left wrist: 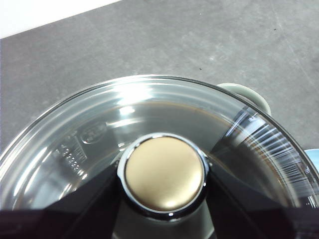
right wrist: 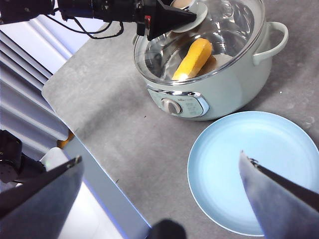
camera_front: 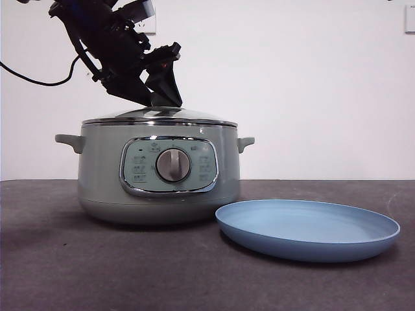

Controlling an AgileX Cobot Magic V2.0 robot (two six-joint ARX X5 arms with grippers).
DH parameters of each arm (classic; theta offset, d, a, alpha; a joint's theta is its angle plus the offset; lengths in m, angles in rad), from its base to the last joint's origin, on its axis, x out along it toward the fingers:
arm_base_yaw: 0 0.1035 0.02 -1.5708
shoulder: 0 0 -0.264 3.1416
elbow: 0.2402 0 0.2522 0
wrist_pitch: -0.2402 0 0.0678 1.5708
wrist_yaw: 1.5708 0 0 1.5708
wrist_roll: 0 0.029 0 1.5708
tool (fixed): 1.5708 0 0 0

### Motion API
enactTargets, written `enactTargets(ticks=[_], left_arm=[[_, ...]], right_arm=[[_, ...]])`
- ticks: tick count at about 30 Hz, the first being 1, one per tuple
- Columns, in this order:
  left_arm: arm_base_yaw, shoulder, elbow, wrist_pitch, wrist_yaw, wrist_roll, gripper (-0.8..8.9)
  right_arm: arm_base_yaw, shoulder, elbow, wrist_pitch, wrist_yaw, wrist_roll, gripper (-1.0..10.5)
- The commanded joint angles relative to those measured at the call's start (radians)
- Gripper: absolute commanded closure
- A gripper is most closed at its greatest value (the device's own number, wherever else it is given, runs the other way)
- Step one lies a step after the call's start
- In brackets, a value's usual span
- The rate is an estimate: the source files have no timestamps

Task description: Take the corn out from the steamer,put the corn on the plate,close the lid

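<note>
The lid sits on the steamer, its chrome rim flush with the pot's top edge. The left gripper comes down from about 11 o'clock in the front view and reaches the lid's centre. In its wrist view the two jaws stand either side of the knob, close against it; whether they press the knob cannot be told.

Through the glass in the right wrist view, the corn lies inside the steamer, tilted, one end toward the control panel's side. The dial sits at the panel's middle, facing the front camera.

The plate rests on the table at about 4 o'clock from the steamer in the front view, its rim just beside the pot's base.

The right gripper hangs high above the table with its jaws spread wide, the plate partly between them below, holding nothing.
</note>
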Motion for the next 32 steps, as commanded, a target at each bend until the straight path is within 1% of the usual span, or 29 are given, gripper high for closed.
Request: enactTargets(ticks=[1,9,13,17,21,24,28,32], left_arm=[[-0.003,0.010,-0.003,-0.006,0.003,0.000,8.22],[-0.003,-0.048,-0.003,0.009,0.006,0.000,8.22],[-0.003,-0.110,-0.003,0.022,0.006,-0.003,8.22],[-0.003,-0.186,-0.003,0.010,0.007,-0.003,8.22],[-0.003,-0.292,-0.003,-0.040,0.007,-0.004,8.22],[-0.003,-0.390,-0.003,-0.112,0.006,-0.006,8.22],[-0.003,-0.545,-0.003,-0.245,0.005,-0.006,8.22],[-0.003,-0.692,-0.003,-0.359,0.003,-0.007,8.22]], right_arm=[[0.002,-0.001,-0.001,0.003,0.000,-0.001,3.2],[0.002,-0.001,-0.001,0.005,0.001,-0.001,3.2],[0.002,0.000,-0.001,0.007,0.053,0.000,3.2],[0.002,0.012,-0.001,0.048,0.056,0.014,3.2],[0.005,0.035,-0.001,0.123,0.049,0.071,3.2],[0.027,0.066,-0.001,0.200,0.046,0.124,3.2],[0.105,0.127,-0.001,0.324,0.053,0.216,3.2],[0.208,0.206,0.000,0.481,0.132,0.303,3.2]])
